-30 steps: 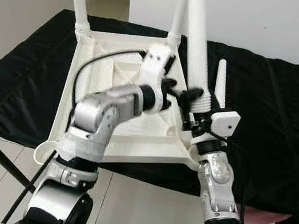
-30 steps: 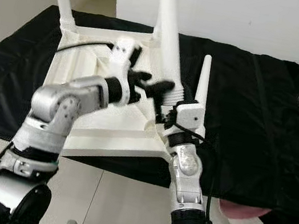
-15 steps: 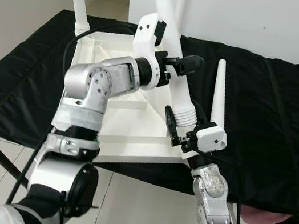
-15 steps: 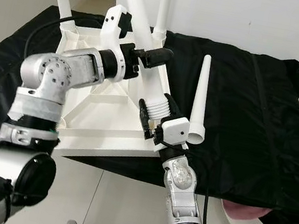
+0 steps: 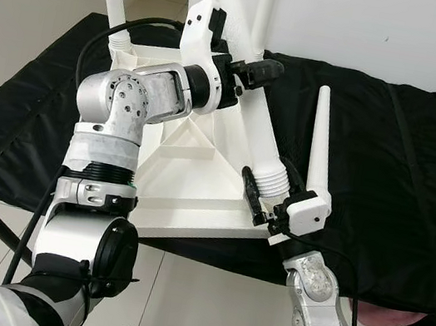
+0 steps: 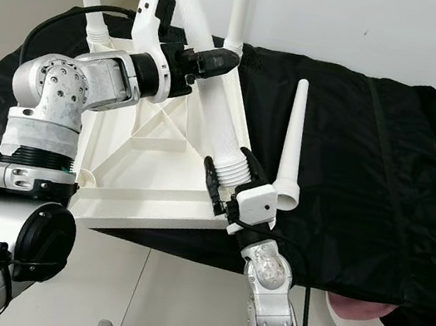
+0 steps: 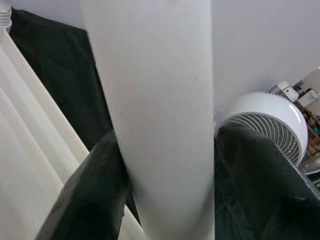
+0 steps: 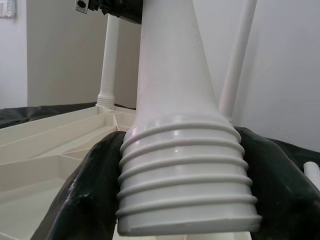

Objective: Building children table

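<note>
Table leg (image 5: pixel 257 132) clamped by both grippers over black-draped surface (image 5: pixel 400 187) near white wall (image 5: pixel 377 26).

A plain white wall (image 5: pixel 393 33) rises behind the worktop, which is draped in a wrinkled black cloth (image 5: pixel 404 162). Pale glossy floor tiles (image 5: pixel 195 294) lie below its near edge. A round white fan with a ribbed grille (image 7: pixel 270 125) stands past its right edge.

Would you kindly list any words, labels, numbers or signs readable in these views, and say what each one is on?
None can be read: the table leg, the upturned tabletop, the loose leg on the black cloth and the fan carry no legible text.
</note>
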Robot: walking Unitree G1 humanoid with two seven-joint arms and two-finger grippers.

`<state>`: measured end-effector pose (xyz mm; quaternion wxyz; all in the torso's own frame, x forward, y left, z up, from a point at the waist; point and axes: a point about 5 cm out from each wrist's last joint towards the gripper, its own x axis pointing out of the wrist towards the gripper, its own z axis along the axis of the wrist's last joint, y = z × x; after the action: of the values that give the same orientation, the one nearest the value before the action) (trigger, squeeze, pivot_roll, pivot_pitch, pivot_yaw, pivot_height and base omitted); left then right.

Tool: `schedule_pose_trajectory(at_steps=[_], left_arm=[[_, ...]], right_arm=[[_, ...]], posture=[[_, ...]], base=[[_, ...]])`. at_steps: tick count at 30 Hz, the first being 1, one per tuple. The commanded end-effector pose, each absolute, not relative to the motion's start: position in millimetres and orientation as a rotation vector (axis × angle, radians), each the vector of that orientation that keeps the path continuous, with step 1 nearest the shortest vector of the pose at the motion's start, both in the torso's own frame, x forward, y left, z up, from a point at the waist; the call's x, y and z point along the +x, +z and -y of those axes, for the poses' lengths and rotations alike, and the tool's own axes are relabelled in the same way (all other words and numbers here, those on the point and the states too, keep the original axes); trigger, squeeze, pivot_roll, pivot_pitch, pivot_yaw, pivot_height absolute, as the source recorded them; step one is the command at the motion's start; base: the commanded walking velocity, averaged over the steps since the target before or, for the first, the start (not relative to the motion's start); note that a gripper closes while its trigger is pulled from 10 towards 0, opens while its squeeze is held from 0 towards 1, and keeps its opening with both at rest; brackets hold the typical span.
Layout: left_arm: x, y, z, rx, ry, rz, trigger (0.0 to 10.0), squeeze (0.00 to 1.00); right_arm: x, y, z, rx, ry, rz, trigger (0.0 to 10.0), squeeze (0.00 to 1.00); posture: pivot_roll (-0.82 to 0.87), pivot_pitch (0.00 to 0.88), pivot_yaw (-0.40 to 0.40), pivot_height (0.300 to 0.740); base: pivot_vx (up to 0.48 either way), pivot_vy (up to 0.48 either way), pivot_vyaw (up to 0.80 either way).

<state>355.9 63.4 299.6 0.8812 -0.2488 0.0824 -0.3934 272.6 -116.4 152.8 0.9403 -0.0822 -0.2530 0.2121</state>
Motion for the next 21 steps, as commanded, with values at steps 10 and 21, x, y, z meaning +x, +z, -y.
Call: schedule_pose_trajectory(at_steps=[10, 21], left_arm=[[348, 308, -54, -0.547, -0.902, -0.161, 0.0, 0.0], [344, 315, -53, -0.503, -0.899, -0.097, 0.8, 0.0]], right_arm=[[275, 161, 112, -0.167, 0.461, 0.54, 10.0, 0.75], [278, 168, 114, -0.116, 0.457, 0.512, 10.0, 1.0]], posture=[[-0.13, 0.064, 0.058, 0.74], [-0.13, 0.067, 0.051, 0.74]], base=[[0.0, 0.0, 0.0], [0.0, 0.0, 0.0]])
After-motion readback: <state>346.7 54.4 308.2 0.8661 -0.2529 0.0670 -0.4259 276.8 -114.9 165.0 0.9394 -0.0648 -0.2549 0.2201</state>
